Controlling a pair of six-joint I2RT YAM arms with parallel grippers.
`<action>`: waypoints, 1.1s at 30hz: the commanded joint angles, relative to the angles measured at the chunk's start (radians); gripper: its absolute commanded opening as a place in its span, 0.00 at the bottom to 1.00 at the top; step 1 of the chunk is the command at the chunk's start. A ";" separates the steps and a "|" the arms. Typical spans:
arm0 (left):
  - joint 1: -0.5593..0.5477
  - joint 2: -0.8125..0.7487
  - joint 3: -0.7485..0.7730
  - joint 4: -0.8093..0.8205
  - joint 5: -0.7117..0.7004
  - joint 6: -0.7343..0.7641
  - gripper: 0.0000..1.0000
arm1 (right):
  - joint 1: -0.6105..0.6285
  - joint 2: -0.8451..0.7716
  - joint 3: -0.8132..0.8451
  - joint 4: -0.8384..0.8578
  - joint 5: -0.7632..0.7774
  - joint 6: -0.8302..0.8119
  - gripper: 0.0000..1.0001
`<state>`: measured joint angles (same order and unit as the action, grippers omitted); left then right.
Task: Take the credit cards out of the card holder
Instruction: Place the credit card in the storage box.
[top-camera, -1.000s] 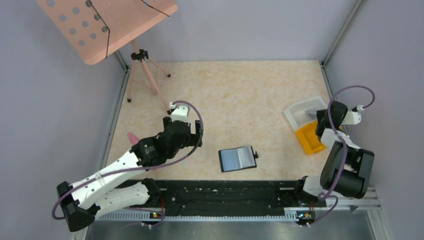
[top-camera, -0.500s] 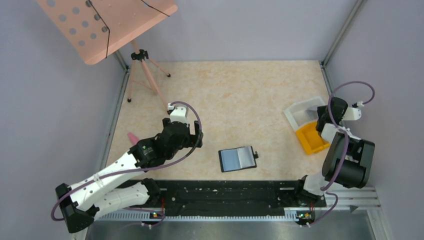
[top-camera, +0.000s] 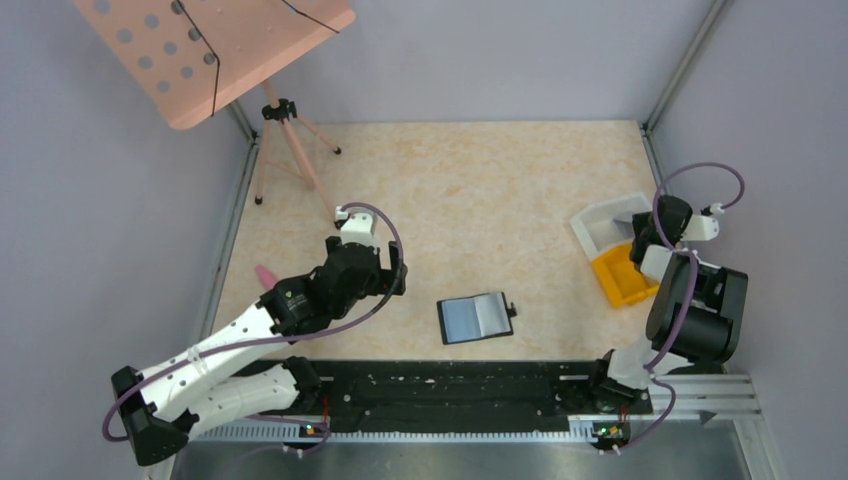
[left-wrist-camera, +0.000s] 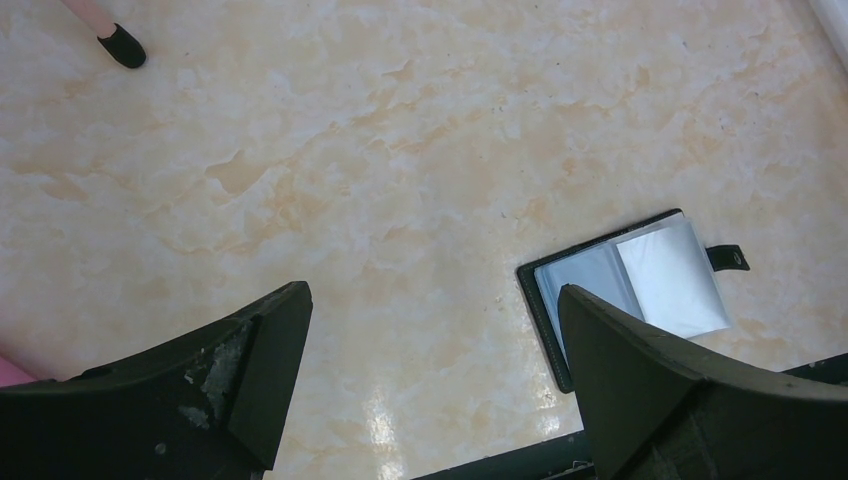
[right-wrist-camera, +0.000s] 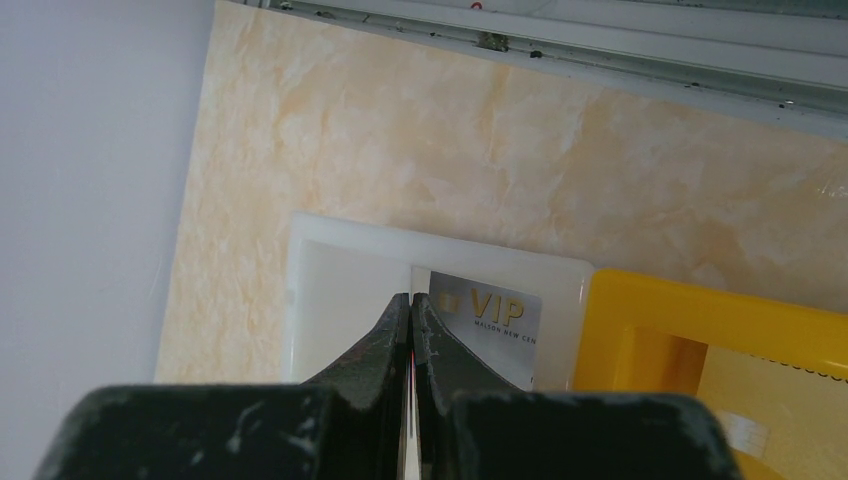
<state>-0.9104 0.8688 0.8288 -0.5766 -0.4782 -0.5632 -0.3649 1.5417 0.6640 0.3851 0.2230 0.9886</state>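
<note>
Now the left pincer (top-camera: 397, 270) hangs released over the table (top-camera: 480, 180), its two fingers (left-wrist-camera: 250, 370) spread wide with nothing between them but bare marbled top. The holder (top-camera: 476, 318) lies flat and open just ahead of that pincer and off to its right, not touching it. In the left wrist view the holder (left-wrist-camera: 630, 285) shows two glossy grey-blue leaves in a black frame, its strap tab (left-wrist-camera: 728, 258) sticking out on the side away from the pincer, and its near corner is hidden behind the right-hand finger. Far ahead to the pincer's left sits a black stand foot (left-wrist-camera: 122, 45). The right pincer (top-camera: 638, 240) is well apart from the holder, clenched, its fingers pressed together over a tray (top-camera: 598, 222) and a bin (top-camera: 615, 282). In its own view the right pincer (right-wrist-camera: 411, 300) points down at the white tray (right-wrist-camera: 340, 265). A thin pale sliver with a red fleck runs between the pads; I cannot tell what it is. Just beyond the tips and slightly right, a VIP card (right-wrist-camera: 490, 315) lies in the tray. The yellow bin (right-wrist-camera: 700, 310) touches the tray on the pincer's right.
</note>
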 joint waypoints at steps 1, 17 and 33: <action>0.004 0.000 0.030 0.035 0.000 -0.005 0.99 | -0.004 0.023 0.051 0.051 0.016 -0.020 0.00; 0.004 -0.015 0.027 0.036 -0.012 0.003 0.99 | 0.031 0.071 0.107 -0.008 0.058 -0.013 0.01; 0.004 -0.019 0.036 0.038 -0.044 0.042 0.99 | 0.057 0.057 0.231 -0.269 0.133 0.006 0.22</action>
<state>-0.9104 0.8658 0.8322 -0.5762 -0.5026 -0.5327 -0.3183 1.6039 0.8291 0.2047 0.3008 0.9852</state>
